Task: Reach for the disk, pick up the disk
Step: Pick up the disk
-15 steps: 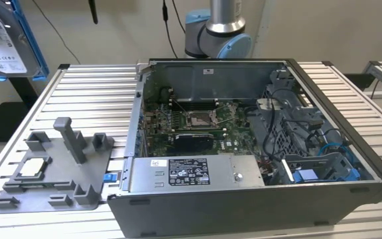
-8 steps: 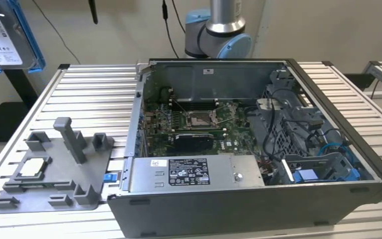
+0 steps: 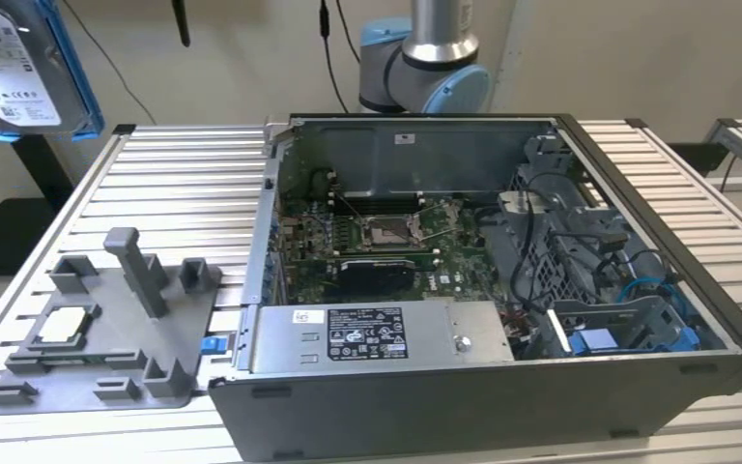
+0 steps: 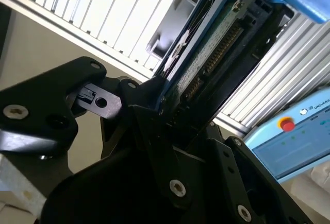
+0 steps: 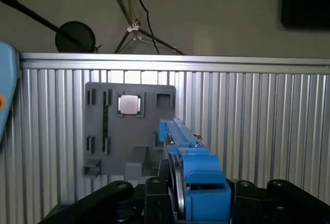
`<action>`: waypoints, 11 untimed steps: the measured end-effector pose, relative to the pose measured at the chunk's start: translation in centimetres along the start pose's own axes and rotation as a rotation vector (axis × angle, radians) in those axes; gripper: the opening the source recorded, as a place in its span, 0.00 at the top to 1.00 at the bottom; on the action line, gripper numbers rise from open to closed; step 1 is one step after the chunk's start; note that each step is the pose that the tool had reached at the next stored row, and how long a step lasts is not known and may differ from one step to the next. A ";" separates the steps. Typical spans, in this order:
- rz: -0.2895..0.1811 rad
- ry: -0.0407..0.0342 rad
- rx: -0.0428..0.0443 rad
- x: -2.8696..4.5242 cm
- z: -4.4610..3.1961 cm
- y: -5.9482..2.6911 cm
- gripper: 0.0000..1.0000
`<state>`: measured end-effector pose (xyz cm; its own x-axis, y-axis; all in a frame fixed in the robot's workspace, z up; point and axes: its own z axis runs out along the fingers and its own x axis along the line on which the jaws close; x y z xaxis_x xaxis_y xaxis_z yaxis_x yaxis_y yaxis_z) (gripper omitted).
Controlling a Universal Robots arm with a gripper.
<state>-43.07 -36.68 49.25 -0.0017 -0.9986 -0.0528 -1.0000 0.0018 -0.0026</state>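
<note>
So the gripper (image 4: 167, 112) is clamped tight on the disk (image 3: 23, 82), blue caddy and all, holding it in the air above the grey fixture plate (image 3: 94, 338), well clear of it.

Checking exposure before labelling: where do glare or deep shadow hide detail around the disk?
Second wrist view: the table slats blow out white behind the disk, and the gripper clamped on it reads near-black. First wrist view: the square chip glares pale. Exterior view: even light.

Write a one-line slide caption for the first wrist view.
Tool grips the disk edge-on, grey fixture tray beyond.
</note>
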 end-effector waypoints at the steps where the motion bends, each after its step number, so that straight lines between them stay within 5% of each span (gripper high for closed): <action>1: 0.000 -0.0001 0.0000 0.00 0.00 -0.27 1.00; 11: 0.000 0.0000 -0.0059 -0.01 0.01 -3.85 1.00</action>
<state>-39.21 -36.68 49.25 -0.0020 -0.9986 -0.0528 -1.0000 0.0019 0.0033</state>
